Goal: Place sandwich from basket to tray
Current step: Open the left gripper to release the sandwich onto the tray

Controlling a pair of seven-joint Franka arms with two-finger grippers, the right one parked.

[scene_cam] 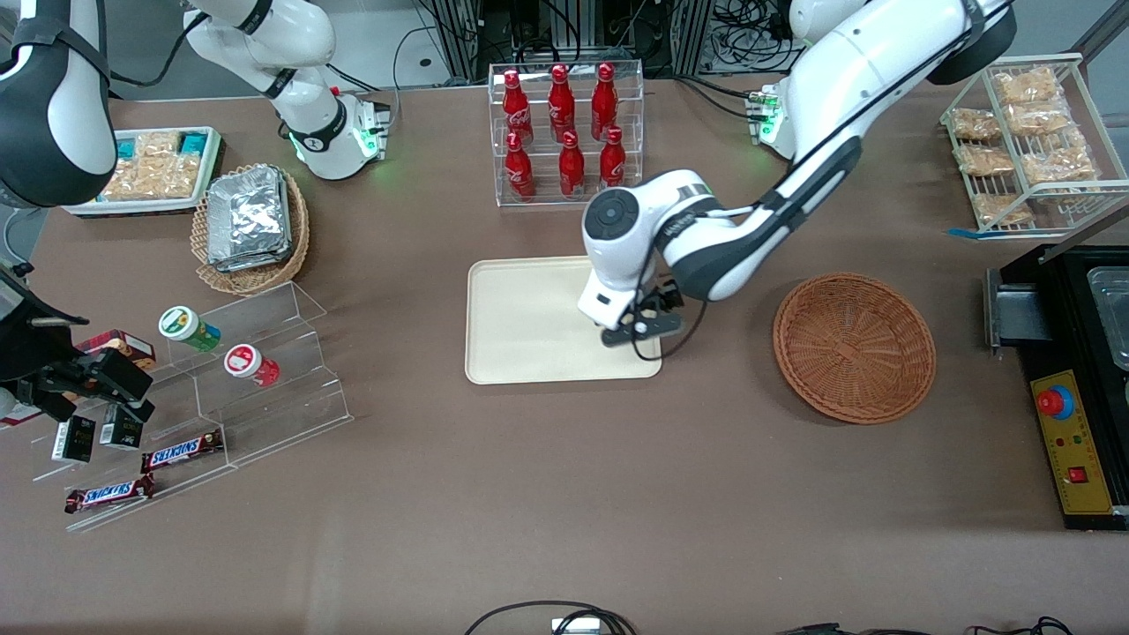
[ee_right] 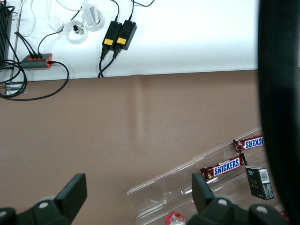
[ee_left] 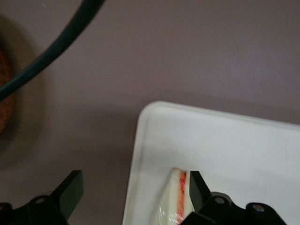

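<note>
The cream-beige tray (scene_cam: 529, 317) lies mid-table. My left gripper (scene_cam: 639, 331) hangs well above the tray's edge nearest the working arm's end. In the left wrist view the gripper (ee_left: 133, 185) is open, its fingers spread wide. The sandwich (ee_left: 176, 199), white bread with an orange-red filling stripe, lies on the tray (ee_left: 225, 140) well below one finger (ee_left: 197, 187); the second finger (ee_left: 70, 190) stands over the bare table. The gripper hides the sandwich in the front view. The round reddish-brown basket (scene_cam: 854, 347) sits beside the tray toward the working arm's end, with nothing in it.
A clear rack of red bottles (scene_cam: 564, 132) stands farther from the front camera than the tray. A tan basket of foil packets (scene_cam: 250, 225), a white snack tray (scene_cam: 150, 168) and acrylic steps (scene_cam: 229, 379) lie toward the parked arm's end. A wire rack (scene_cam: 1032, 141) and black box (scene_cam: 1072, 397) flank the basket.
</note>
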